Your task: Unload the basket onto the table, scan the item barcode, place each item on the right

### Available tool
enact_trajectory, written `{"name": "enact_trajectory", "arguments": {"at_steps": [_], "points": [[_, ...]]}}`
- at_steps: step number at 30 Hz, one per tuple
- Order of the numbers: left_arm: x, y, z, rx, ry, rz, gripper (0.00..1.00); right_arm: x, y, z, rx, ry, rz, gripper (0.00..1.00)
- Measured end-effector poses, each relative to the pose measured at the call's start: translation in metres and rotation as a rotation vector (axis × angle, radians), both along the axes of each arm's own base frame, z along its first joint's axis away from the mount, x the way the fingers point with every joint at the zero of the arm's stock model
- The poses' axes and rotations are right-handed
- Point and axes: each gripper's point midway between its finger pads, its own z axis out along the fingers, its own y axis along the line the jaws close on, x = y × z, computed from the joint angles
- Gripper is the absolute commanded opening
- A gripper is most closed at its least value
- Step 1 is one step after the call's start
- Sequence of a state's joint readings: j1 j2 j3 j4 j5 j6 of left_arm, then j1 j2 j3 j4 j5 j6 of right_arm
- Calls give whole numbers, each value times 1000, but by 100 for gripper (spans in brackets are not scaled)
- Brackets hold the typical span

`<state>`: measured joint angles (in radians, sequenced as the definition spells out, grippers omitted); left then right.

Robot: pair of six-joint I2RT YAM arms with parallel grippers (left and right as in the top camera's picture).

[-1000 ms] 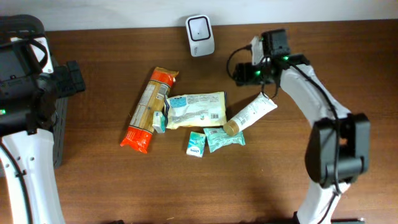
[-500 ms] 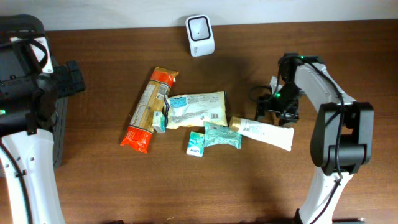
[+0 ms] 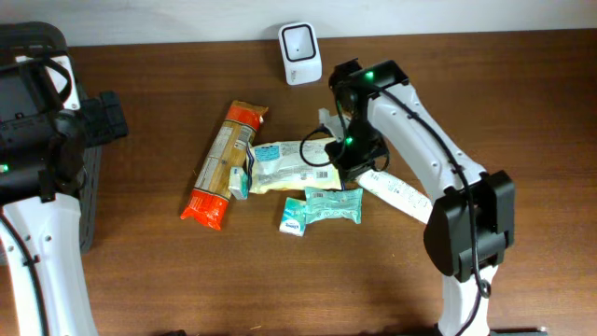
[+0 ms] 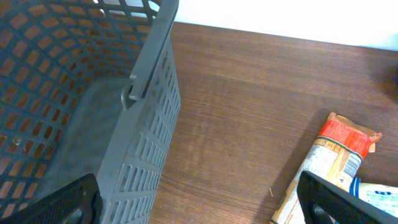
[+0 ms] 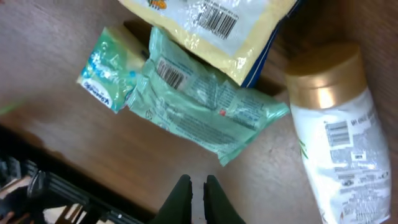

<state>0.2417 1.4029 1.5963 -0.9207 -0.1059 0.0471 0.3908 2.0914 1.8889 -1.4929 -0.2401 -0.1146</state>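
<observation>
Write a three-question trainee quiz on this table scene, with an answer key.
1. True or false: the right gripper holds the white tube.
2. Which barcode faces up nearest the tube's gold cap? A) yellow pouch B) pasta pack C) basket
3. Fill in: the white scanner stands at the table's ___ edge in the overhead view.

Key: 1 false, it is shut on nothing. 2 A. 3 far.
</observation>
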Motion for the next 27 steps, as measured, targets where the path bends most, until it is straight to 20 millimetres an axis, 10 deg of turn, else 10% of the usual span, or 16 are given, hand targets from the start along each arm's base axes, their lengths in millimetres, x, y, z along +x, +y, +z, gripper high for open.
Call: {"name": "enact_trajectory", "arguments": {"at_steps": [7, 15, 19, 23, 25, 27], "points": [[0, 0, 0, 0, 0, 0, 99, 14, -1, -72, 2, -81, -33, 16], [0, 0, 0, 0, 0, 0, 99, 64, -80, -82, 7, -151, -338, 19], [0, 0, 0, 0, 0, 0, 99, 66, -80, -79, 59, -140, -364, 20], [0, 0, 0, 0, -1, 0, 99, 76, -61, -26, 188, -112, -377, 44], [0, 0, 0, 0, 2, 1, 99, 79, -75, 26, 207, -120, -389, 79], [0, 0, 0, 0, 0, 0, 99, 76, -105, 50, 194, -137, -402, 91]]}}
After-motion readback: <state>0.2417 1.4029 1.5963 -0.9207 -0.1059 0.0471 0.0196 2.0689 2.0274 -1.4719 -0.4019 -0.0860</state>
